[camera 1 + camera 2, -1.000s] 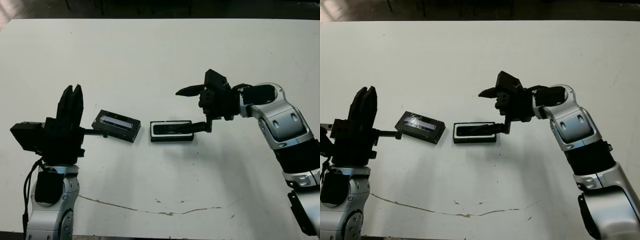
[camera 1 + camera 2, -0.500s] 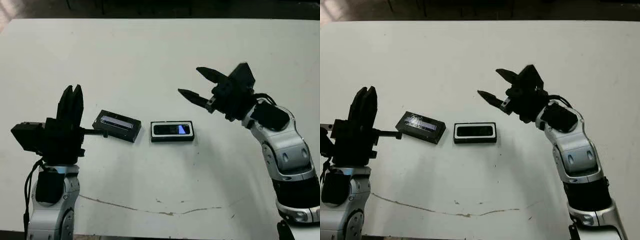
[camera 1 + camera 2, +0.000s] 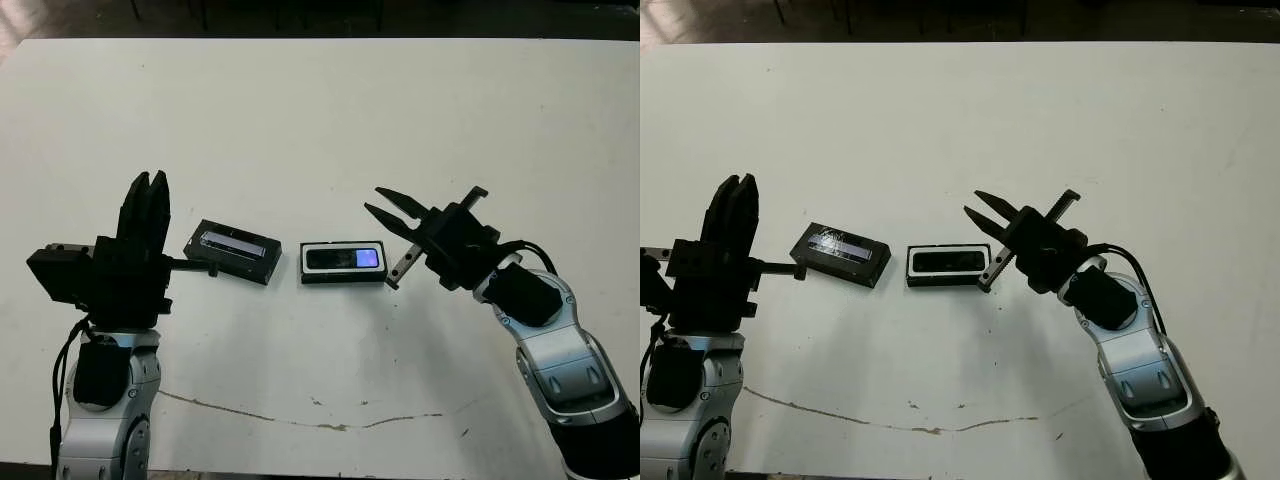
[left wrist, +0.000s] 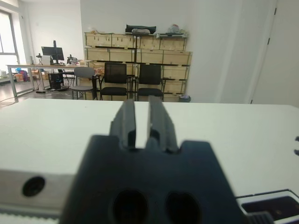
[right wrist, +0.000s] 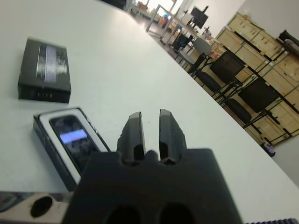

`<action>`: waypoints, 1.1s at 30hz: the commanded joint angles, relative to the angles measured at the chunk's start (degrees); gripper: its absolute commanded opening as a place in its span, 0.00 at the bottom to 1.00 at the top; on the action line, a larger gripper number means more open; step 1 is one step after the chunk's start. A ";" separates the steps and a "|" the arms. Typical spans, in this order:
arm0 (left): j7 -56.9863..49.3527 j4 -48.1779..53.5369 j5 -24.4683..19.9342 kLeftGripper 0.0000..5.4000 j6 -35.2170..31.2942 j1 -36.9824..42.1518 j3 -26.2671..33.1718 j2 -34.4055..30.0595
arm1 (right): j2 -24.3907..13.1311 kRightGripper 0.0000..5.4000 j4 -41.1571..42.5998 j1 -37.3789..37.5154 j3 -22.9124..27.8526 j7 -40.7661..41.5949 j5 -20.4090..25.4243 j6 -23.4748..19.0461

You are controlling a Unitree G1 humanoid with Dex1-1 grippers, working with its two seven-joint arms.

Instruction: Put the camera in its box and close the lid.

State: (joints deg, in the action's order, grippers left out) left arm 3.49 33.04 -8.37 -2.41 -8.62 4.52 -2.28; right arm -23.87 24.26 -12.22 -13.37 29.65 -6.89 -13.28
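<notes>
The camera, a slim black bar with a bluish patch at its right end, lies flat inside the box, a shallow white-lined tray at the table's middle. The lid, black with a silvery strip, rests on the table just left of the box, slightly angled. My right gripper hovers just right of the box, open, holding nothing, its fingers pointing left. The right wrist view shows the camera in the box, with the lid beyond. My left gripper stands left of the lid, fingers up, narrowly open and holding nothing.
A thin brownish crack line runs along the table near its front edge. The dark far edge of the table lies at the back. Chairs and shelves stand beyond the table in the left wrist view.
My right gripper left the box, where one finger reached the camera, rose, then drew back right and came down. The camera now lies uncovered in the box. The left arm barely moved.
</notes>
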 commanded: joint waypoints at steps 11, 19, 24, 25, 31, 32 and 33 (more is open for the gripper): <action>-0.11 -0.60 0.86 0.00 0.70 -1.52 -0.33 -0.08 | -4.03 0.00 -1.76 -1.57 -3.95 5.88 -3.52 -3.39; -0.09 -0.69 0.57 0.00 0.74 -1.69 -0.36 0.03 | -4.19 0.00 -4.54 -1.03 -5.52 7.62 -3.90 -2.49; 0.08 -0.92 0.59 0.00 1.12 -1.73 -0.25 -0.10 | -5.37 0.00 -4.34 -0.57 -7.92 8.31 -7.32 -3.11; 0.06 -1.03 0.60 0.00 1.18 -1.69 -0.21 -0.09 | -5.57 0.00 -4.33 -0.59 -8.34 8.61 -7.88 -3.34; 0.14 -1.52 0.43 0.00 1.58 -1.30 -0.10 -0.10 | -6.12 0.00 -4.35 -0.87 -9.54 10.85 -8.89 -5.03; 0.13 -1.58 0.42 0.00 1.57 -1.22 -0.09 -0.12 | -6.11 0.00 -4.42 -0.90 -9.57 11.09 -8.83 -5.22; 0.10 -1.66 0.45 0.00 1.62 -1.17 -0.11 -0.13 | -6.09 0.00 -4.52 -0.87 -9.53 11.23 -8.72 -5.14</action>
State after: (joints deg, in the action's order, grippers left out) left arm 3.50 32.47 -7.97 -0.62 -9.20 4.16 -2.11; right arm -29.11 20.47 -14.11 -21.96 39.59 -15.46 -17.00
